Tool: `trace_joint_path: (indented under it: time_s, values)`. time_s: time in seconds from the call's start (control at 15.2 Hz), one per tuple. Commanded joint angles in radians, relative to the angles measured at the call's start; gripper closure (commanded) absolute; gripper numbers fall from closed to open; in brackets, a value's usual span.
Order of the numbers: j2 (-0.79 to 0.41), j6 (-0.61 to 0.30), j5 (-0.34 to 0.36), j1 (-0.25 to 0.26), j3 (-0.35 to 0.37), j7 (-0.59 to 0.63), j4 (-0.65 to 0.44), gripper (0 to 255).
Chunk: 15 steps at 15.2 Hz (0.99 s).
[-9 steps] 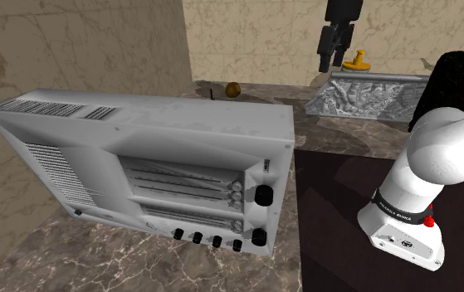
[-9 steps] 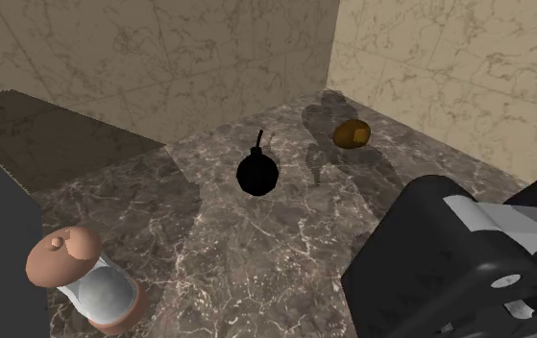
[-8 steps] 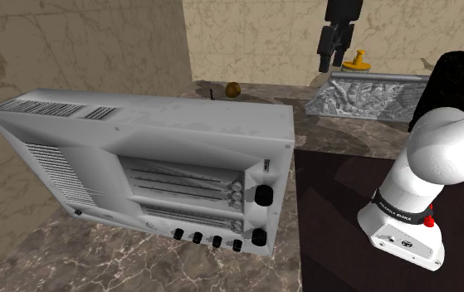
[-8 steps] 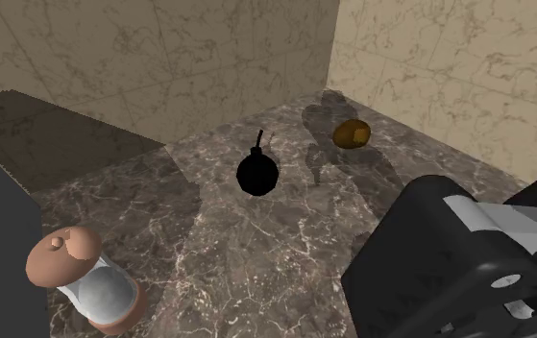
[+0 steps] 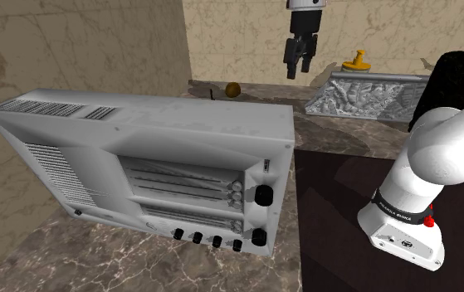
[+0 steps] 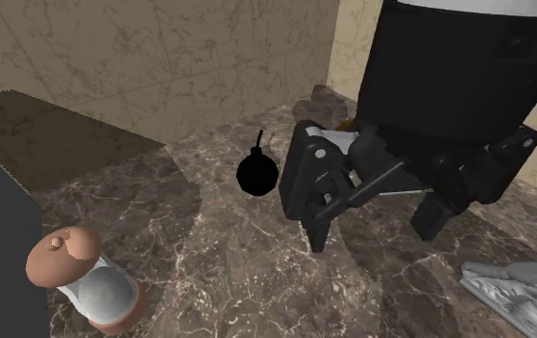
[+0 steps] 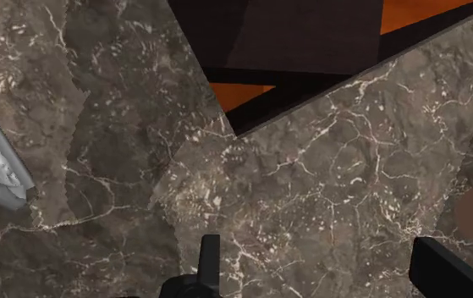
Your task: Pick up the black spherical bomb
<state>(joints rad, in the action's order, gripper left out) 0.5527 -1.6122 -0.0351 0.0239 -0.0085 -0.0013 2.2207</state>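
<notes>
Above the marble counter (image 6: 208, 259) my gripper (image 6: 372, 230) hangs with its fingers spread wide and nothing between them, bare stone below. The black bomb (image 6: 256, 175) sits on the counter with its fuse up, close by on the second exterior view's left, with open stone around it out to the wall corner. Further out I see a grey embossed block (image 6: 521, 293), a pink-capped shaker (image 6: 79, 278), and, in the wrist view, the counter's edge running slantwise ahead of the fingers.
</notes>
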Motion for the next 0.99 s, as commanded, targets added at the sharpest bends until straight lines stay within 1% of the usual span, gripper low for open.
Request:
trace_joint_path:
  time_s: [0.0,0.46,0.92]
  values:
    - [-0.084,-0.037,-0.001,0.007,0.006,-0.004,-0.048,0]
    - [-0.350,-0.127,0.005,0.023,0.024,-0.021,-0.222,0]
    - [-0.623,-0.157,0.021,0.040,0.042,-0.032,-0.463,0]
